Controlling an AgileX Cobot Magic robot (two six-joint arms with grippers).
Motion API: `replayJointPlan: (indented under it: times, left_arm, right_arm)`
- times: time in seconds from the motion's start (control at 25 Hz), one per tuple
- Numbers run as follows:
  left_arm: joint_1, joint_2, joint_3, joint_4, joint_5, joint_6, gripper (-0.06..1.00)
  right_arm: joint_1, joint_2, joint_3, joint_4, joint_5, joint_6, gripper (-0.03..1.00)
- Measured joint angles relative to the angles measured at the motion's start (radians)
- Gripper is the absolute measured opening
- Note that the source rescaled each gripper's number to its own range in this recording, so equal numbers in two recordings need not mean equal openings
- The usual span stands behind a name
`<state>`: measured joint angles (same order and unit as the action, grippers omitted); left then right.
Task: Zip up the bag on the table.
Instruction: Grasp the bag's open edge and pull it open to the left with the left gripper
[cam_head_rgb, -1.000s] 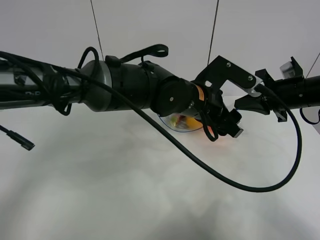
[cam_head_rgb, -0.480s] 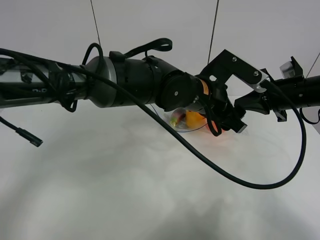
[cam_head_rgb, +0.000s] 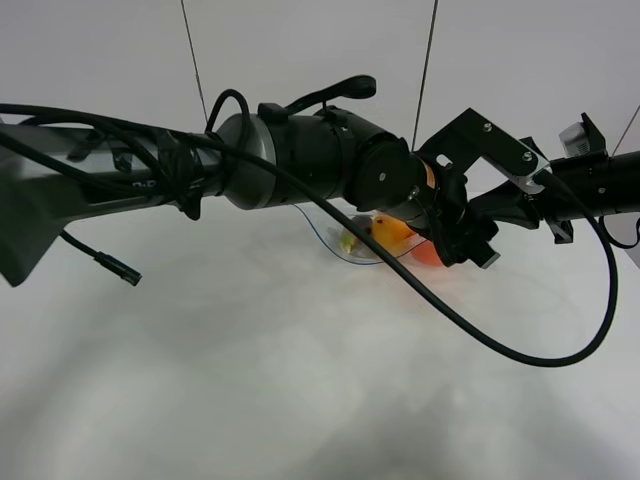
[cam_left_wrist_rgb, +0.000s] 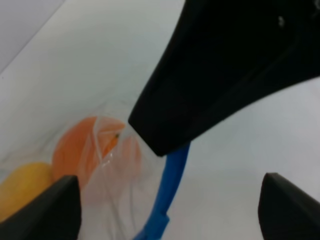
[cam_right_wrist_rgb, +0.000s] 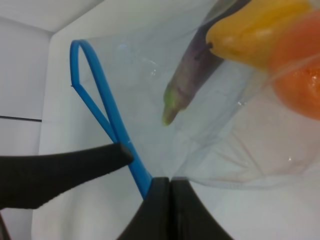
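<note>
Bag lies on table, far middle, mostly hidden under left arm. Eggplant, pear and orange show through clear plastic. Right claw clamped on bag's blue strip — fingers pressed together. Left claw spread wide, straddling strip just beside right claw — gripping nothing.
</note>
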<state>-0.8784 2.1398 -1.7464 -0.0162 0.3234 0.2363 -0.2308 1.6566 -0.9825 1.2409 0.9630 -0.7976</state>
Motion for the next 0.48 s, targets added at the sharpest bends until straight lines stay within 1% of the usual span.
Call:
replayJointPlan:
  times: [0.16, 0.48]
  left_arm:
    - [0.001, 0.011, -0.006, 0.037, -0.003, -0.001, 0.94]
    - [0.001, 0.059, -0.006, 0.045, 0.026, -0.001, 0.94]
  right_arm:
    - [0.000, 0.000, 0.000, 0.000, 0.005, -0.002, 0.00]
    - [0.000, 0.000, 0.000, 0.000, 0.005, -0.012, 0.00]
